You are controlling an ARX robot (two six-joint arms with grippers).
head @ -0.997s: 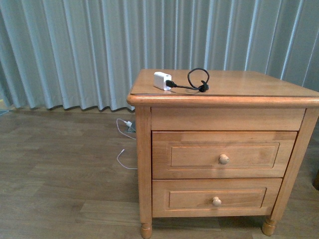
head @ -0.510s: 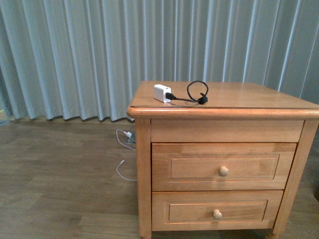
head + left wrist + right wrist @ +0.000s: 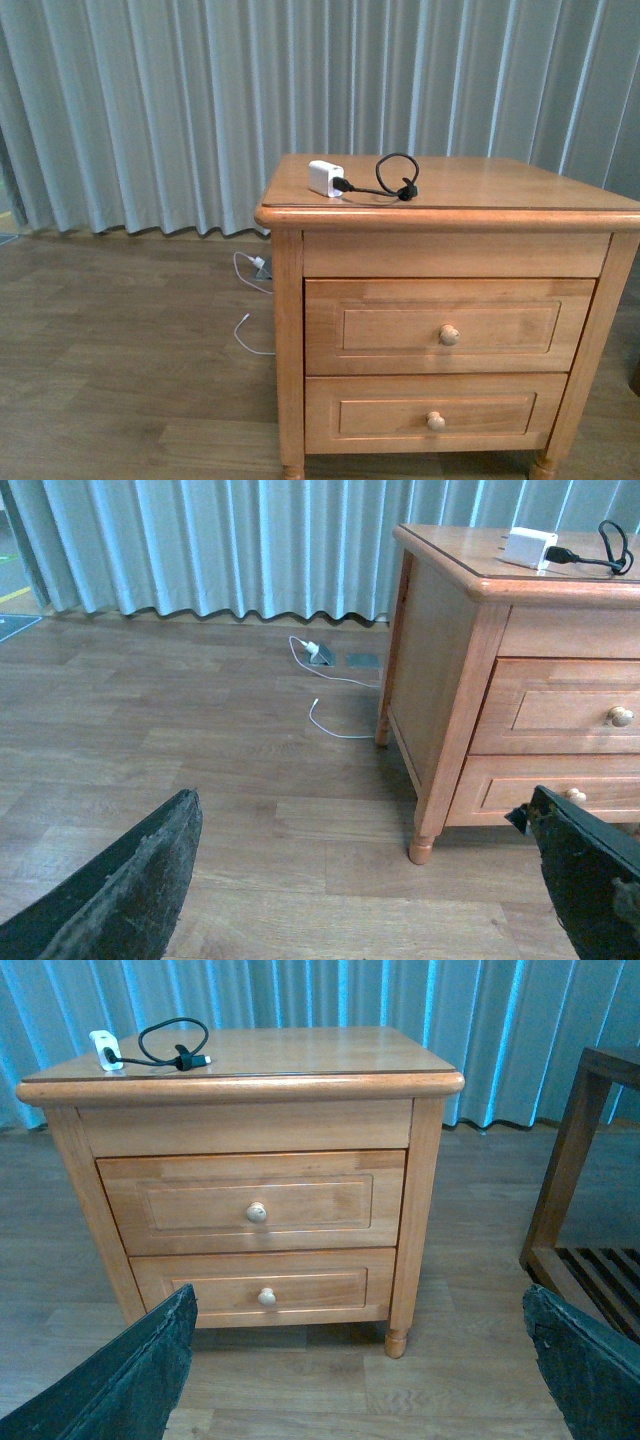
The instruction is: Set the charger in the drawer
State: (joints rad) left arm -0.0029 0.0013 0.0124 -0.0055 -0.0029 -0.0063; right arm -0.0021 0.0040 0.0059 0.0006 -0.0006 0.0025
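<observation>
The charger [image 3: 325, 177], a small white block with a coiled black cable [image 3: 397, 173], lies on top of the wooden nightstand [image 3: 500, 185], near its left front edge. It also shows in the left wrist view [image 3: 528, 547] and the right wrist view [image 3: 103, 1047]. The drawer [image 3: 390, 328], the taller upper one with a round pale knob, is shut; it also shows in the wrist views [image 3: 560, 705] [image 3: 180, 1205]. My left gripper [image 3: 360, 815] and right gripper [image 3: 358, 1305] are open, empty, low over the floor and well short of the nightstand. Neither shows in the front view.
The shorter lower drawer [image 3: 390, 415] is shut. A thin white cable [image 3: 245, 330] lies on the wood floor left of the nightstand, by a floor socket [image 3: 362, 661]. Pale curtains [image 3: 150, 100] hang behind. A dark wooden rack [image 3: 580, 1160] stands right of the nightstand.
The front view has shifted slightly, so the nightstand sits a little lower. The charger and both drawers have not moved.
</observation>
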